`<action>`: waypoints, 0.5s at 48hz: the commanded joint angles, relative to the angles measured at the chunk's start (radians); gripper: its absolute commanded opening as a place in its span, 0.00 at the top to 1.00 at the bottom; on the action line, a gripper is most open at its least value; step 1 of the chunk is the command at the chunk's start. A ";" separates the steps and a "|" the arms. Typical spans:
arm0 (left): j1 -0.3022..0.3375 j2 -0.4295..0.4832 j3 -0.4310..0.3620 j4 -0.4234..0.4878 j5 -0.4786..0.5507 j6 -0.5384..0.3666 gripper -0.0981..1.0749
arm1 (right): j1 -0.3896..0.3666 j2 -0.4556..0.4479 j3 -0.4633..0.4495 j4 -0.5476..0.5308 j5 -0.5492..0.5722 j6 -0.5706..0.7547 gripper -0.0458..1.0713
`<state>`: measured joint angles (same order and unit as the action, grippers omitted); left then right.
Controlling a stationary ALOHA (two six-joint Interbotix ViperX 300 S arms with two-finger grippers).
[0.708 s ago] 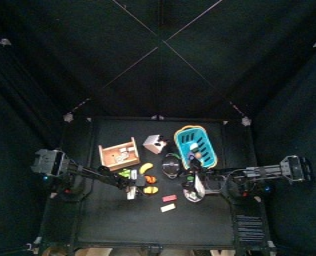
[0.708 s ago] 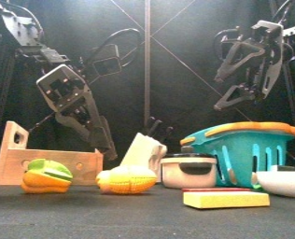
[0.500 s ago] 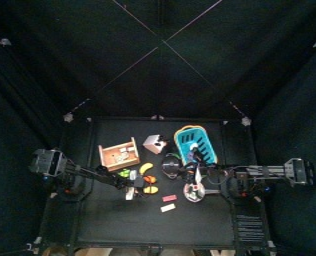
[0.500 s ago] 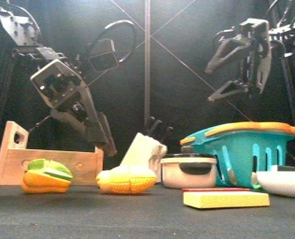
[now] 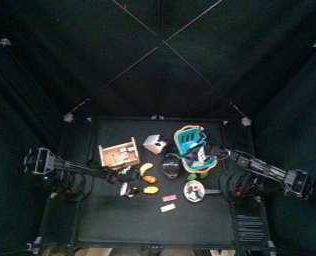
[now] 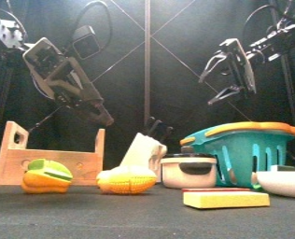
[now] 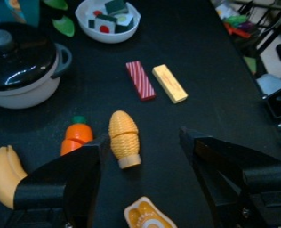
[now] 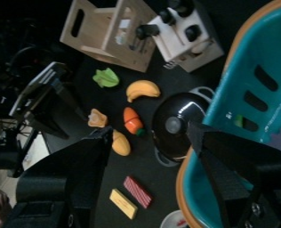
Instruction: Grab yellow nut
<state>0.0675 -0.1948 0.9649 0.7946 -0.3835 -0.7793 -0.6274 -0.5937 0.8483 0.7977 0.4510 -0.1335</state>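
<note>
Yellow nut lies untouched on the surface near the carrot. Left claw and right claw hang above the table, both wide and empty. By my reading, the whole grab remains.

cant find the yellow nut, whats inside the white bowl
The left wrist view shows the white bowl holding a few small blocks, green and dark. Nothing yellow shows inside it; anything beneath them is covered.

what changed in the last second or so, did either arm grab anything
Neither arm grabbed anything. The left gripper rose; the right gripper pulled back over the teal basket, jaws open and empty. The pot, the wooden rack and the yellow block stayed put.
</note>
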 commanded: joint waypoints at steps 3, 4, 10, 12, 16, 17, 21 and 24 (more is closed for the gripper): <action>0.028 -0.015 0.005 -0.032 -0.080 0.018 0.10 | -0.071 0.006 -0.041 -0.023 0.078 -0.002 0.09; 0.031 -0.017 0.008 -0.043 -0.087 0.023 0.10 | -0.080 0.006 -0.044 -0.031 0.086 -0.002 0.09; 0.038 -0.015 0.020 -0.080 -0.103 0.054 0.10 | -0.127 0.005 -0.054 -0.074 0.114 0.003 0.09; 0.040 -0.015 0.023 -0.094 -0.103 0.069 0.10 | -0.146 0.009 -0.060 -0.101 0.135 0.026 0.09; 0.040 -0.014 0.025 -0.115 -0.103 0.092 0.10 | -0.170 0.020 -0.069 -0.175 0.167 0.109 0.09; 0.040 -0.014 0.026 -0.121 -0.103 0.098 0.10 | -0.173 0.021 -0.072 -0.202 0.175 0.135 0.09; 0.040 -0.011 0.028 -0.140 -0.103 0.117 0.10 | -0.173 0.035 -0.087 -0.333 0.216 0.250 0.09; 0.040 -0.008 0.029 -0.149 -0.103 0.127 0.10 | -0.166 0.043 -0.101 -0.439 0.253 0.339 0.09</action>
<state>0.1043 -0.1994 1.0032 0.6596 -0.4771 -0.6627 -0.7961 -0.5522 0.7869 0.4939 0.6673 0.1181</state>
